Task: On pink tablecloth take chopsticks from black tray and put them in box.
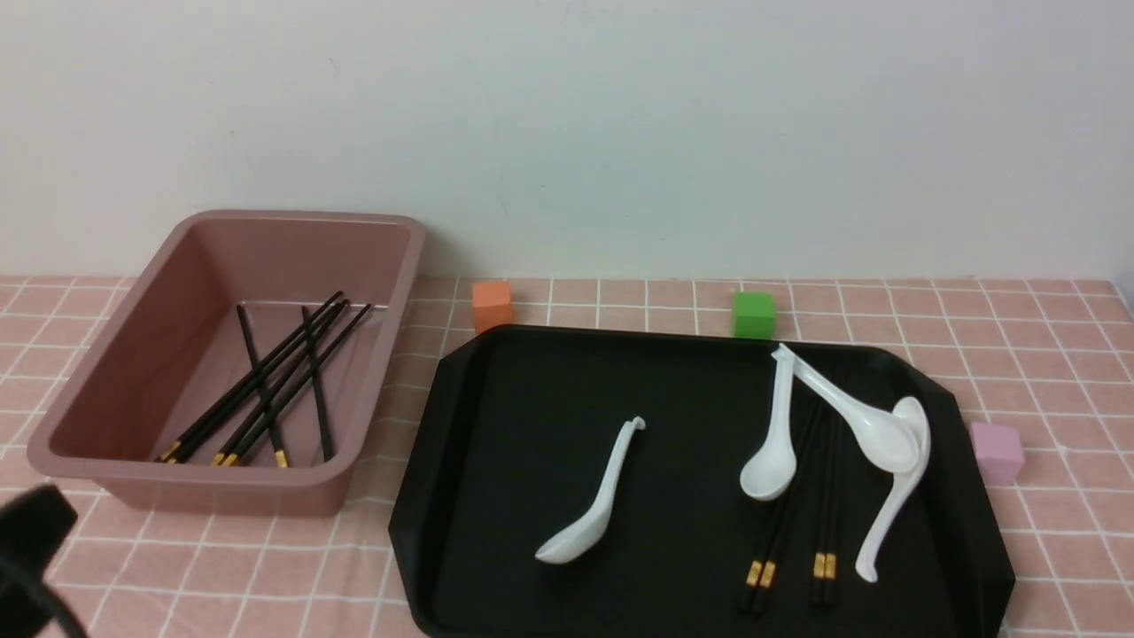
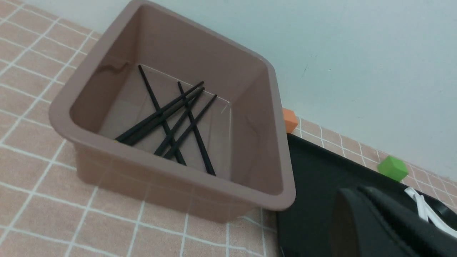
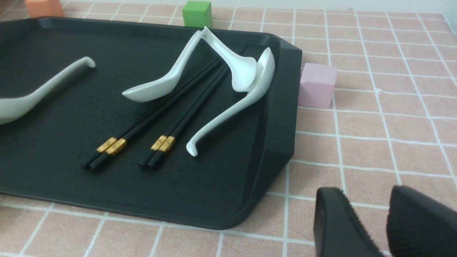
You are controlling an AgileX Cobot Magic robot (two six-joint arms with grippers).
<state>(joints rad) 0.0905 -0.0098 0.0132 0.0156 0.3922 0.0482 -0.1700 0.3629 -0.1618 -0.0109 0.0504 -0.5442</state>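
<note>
Two pairs of black chopsticks (image 1: 775, 532) with gold bands lie on the black tray (image 1: 532, 390), partly under white spoons (image 1: 775, 434). In the right wrist view the same chopsticks (image 3: 142, 123) lie side by side on the tray (image 3: 53, 135). Several more chopsticks (image 1: 266, 390) lie crossed in the pink-brown box (image 1: 292, 215) at the left. My left gripper (image 2: 353, 191) is shut with nothing in it, near the box (image 2: 142, 178) and over the tablecloth; only a black part of it (image 1: 35, 549) shows in the front view. My right gripper (image 3: 366, 194) stands open over the pink tablecloth (image 1: 1045, 354), beside the tray's corner.
Another white spoon (image 1: 589, 505) lies alone in the tray's middle. An orange cube (image 1: 492, 306) and a green cube (image 1: 754, 315) stand behind the tray near the wall. A pink cube (image 1: 997, 452) sits against the tray's right side.
</note>
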